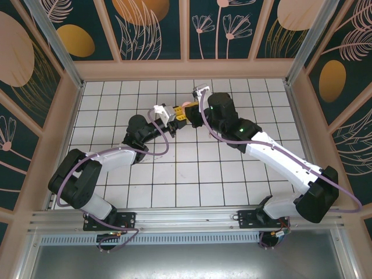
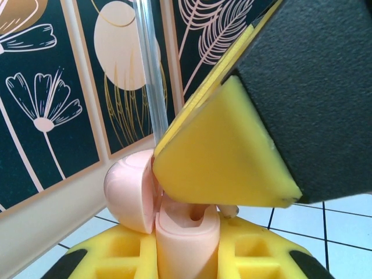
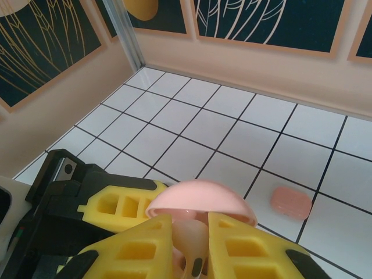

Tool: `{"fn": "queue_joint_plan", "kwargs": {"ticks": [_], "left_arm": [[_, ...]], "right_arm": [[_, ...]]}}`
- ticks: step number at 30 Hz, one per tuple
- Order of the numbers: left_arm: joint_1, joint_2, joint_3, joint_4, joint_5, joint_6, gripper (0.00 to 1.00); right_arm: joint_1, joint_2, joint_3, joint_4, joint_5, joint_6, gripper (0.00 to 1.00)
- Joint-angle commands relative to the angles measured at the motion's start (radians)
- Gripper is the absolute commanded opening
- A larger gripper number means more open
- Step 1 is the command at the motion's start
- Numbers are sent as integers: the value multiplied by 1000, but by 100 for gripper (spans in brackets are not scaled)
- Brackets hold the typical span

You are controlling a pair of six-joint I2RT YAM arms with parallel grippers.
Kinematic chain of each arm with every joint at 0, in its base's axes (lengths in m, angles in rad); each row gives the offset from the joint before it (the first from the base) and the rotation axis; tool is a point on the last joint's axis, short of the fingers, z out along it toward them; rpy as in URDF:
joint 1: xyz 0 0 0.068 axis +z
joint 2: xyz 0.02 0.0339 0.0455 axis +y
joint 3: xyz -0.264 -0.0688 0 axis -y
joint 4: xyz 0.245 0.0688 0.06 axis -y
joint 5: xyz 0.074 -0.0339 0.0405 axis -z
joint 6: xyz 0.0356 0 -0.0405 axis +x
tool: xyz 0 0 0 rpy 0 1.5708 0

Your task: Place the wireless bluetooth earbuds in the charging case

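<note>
Both grippers are seen meeting above the far half of the tiled surface (image 1: 174, 168), near the middle of its far edge. The left gripper (image 2: 187, 258) is closed on the pale pink case (image 2: 185, 229). The case body is clamped upright between the yellow foam fingers (image 2: 119, 250), one at each side, and is touched by both. The lid (image 2: 129, 189) is hinged open and stands at the left of the body in the left wrist view. The right gripper (image 3: 187, 256) is closed narrowly on a pale pink earbud (image 3: 190, 235). The earbud is pinched between the two yellow fingertips (image 3: 136, 250), with its rounded head at the tips and its stem back between the pads. In the right wrist view the earbud is seen just in front of and below the open lid. From the left wrist, a right finger (image 2: 226, 157) is seen slanting down over the case mouth, its tip just above the opening. A small pale nub (image 2: 230, 210) is visible under that tip. Whether the earbud is already seated in a well cannot be told. A coral-salmon rounded piece (image 3: 292, 202) is noted lying flat on a tile, apart from both grippers; its kind cannot be made out.
</note>
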Motion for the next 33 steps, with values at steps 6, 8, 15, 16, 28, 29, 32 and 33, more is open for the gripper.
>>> {"fn": "queue_joint_plan", "kwargs": {"ticks": [6,8,15,16,28,29,32,33], "left_arm": [[-4,-24,37,26,38,-14,0],[-5,-22,39,27,40,-16,0],[-5,-23,40,22,43,-20,0],[-4,-25,40,22,43,-20,0],[-5,-36,48,8,49,-22,0],[-5,-36,48,8,49,-22,0],[-5,-38,49,7,50,-22,0],[-5,-38,49,6,51,-24,0]], "right_arm": [[-10,-54,54,27,-49,43,18],[-13,-59,60,29,-57,49,18],[-21,-38,59,34,-56,53,17],[-23,-34,56,37,-57,53,17],[-38,-2,42,44,-76,61,16],[-38,1,41,45,-77,63,16],[-39,6,34,47,-77,63,16],[-40,9,34,48,-76,64,16]]}}
